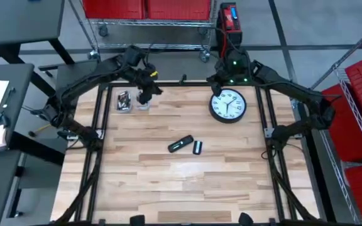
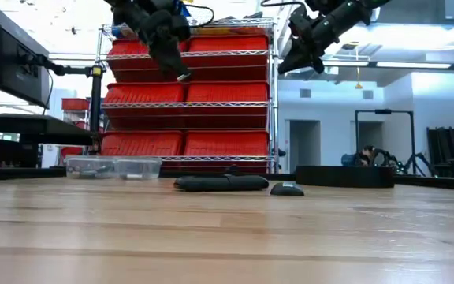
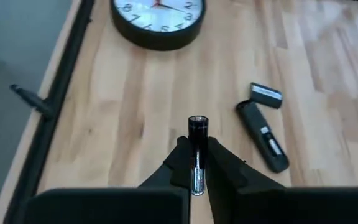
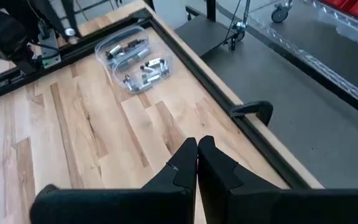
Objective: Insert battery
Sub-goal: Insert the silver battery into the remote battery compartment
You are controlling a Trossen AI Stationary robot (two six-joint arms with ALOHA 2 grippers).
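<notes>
Black battery (image 3: pixel 197 146) is pinched by its lower end in the left gripper (image 3: pixel 196 163), raised upper left above the tray (image 1: pixel 124 100); a slip or tilt could miss the remote (image 1: pixel 180 144) at centre, while the right gripper (image 4: pixel 196 163) idles clenched and empty.

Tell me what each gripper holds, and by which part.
The left gripper holds a black cylindrical battery by its lower half, with the upper end sticking out past the jaws. The right gripper is shut and holds nothing.
</notes>
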